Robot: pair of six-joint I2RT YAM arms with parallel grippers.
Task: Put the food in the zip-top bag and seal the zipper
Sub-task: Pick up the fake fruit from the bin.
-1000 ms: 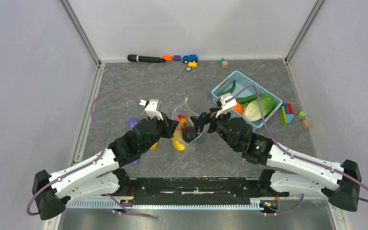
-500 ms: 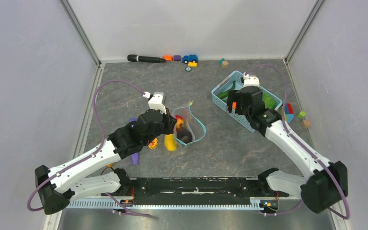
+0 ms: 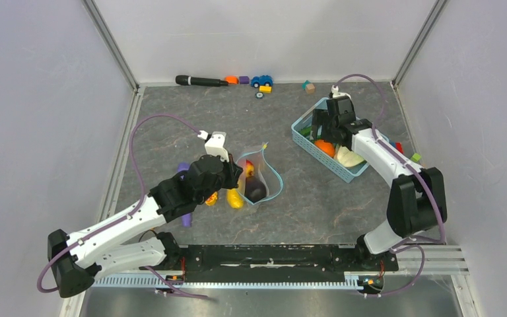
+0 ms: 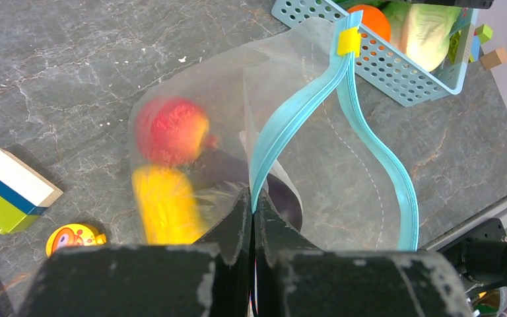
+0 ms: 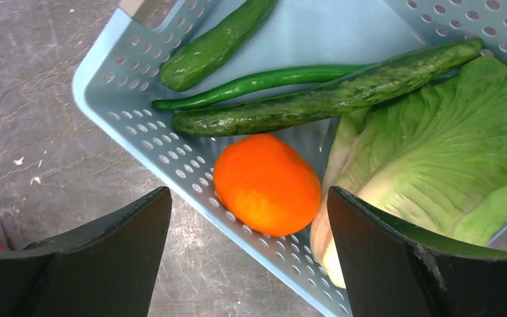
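Grey marbled tabletop is holding the zip-top bag (image 4: 343, 172) at its middle, mango (image 4: 165, 201) and red fruit (image 4: 170, 130) inside, with the left gripper (image 4: 252, 198) clamping its zipper (image 4: 290, 125), while the right gripper (image 5: 249, 195) is hovering, jaws wide apart, over the orange (image 5: 267, 183) in the far-right basket (image 5: 138, 125).

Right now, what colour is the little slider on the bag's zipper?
The slider is yellow; left wrist view best.

Clear glossy plastic zip-top bag (image 4: 218, 86); perforated light-blue plastic basket (image 5: 138, 132); smooth orange (image 5: 267, 185); matt marbled grey table (image 4: 53, 59)
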